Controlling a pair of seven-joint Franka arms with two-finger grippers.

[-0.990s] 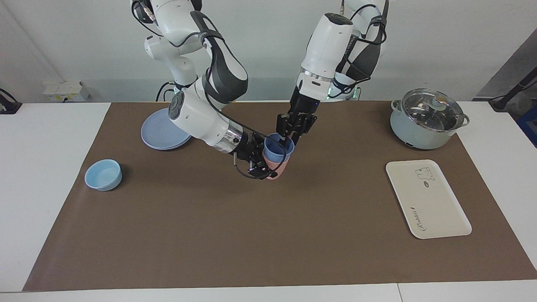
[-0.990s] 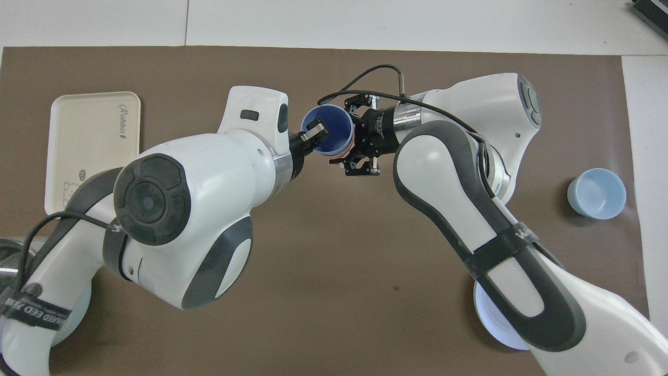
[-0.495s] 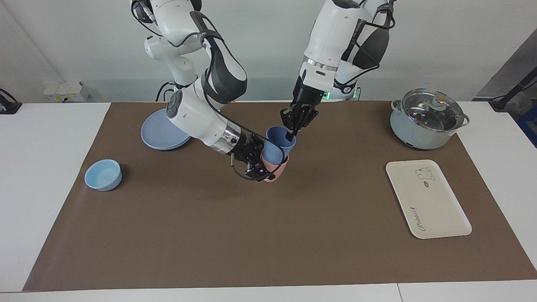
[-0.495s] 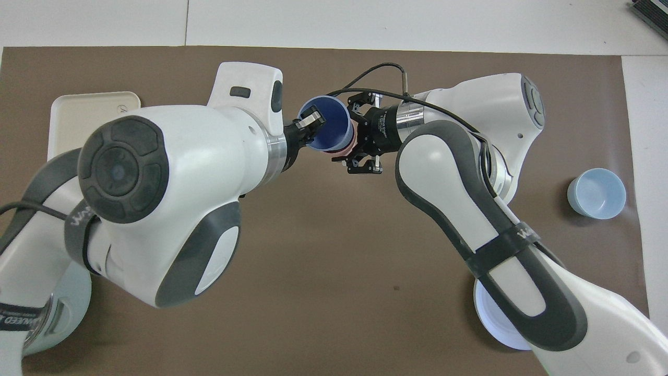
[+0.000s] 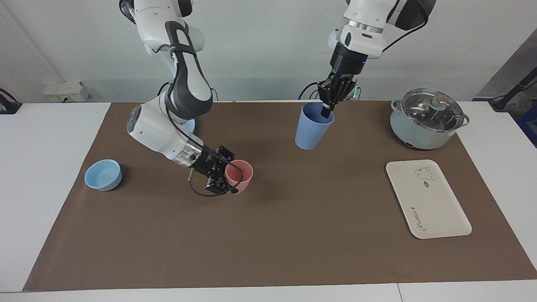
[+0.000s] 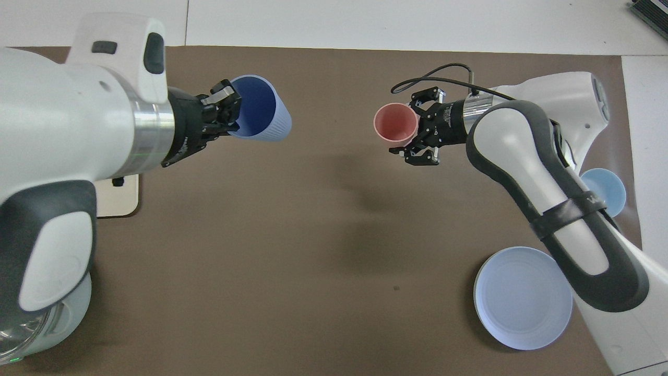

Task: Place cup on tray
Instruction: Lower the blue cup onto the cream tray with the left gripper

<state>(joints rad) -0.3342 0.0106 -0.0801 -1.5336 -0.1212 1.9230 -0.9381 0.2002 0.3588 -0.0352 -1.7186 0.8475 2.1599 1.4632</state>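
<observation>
The blue cup (image 5: pixel 312 128) hangs slightly tilted in the air over the mat's middle, toward the left arm's end. My left gripper (image 5: pixel 326 112) is shut on its rim, one finger inside; in the overhead view the left gripper (image 6: pixel 233 104) holds the cup (image 6: pixel 263 117) the same way. The cream tray (image 5: pixel 428 199) lies flat at the left arm's end of the mat; from overhead only a corner of the tray (image 6: pixel 119 196) shows under the left arm. My right gripper (image 5: pixel 233 177) (image 6: pixel 406 129) is shut around a pink tumbler (image 5: pixel 244 171) (image 6: pixel 394 121) low over the mat.
A lidded pot (image 5: pixel 426 119) stands nearer to the robots than the tray. A round blue plate (image 6: pixel 523 297) lies by the right arm's base. A light-blue bowl (image 5: pixel 103 174) (image 6: pixel 610 188) sits at the right arm's end of the mat.
The blue cup has come out of the pink tumbler. The left gripper lifted it up and toward the tray's end, while the right gripper carried the pink tumbler toward the bowl's end.
</observation>
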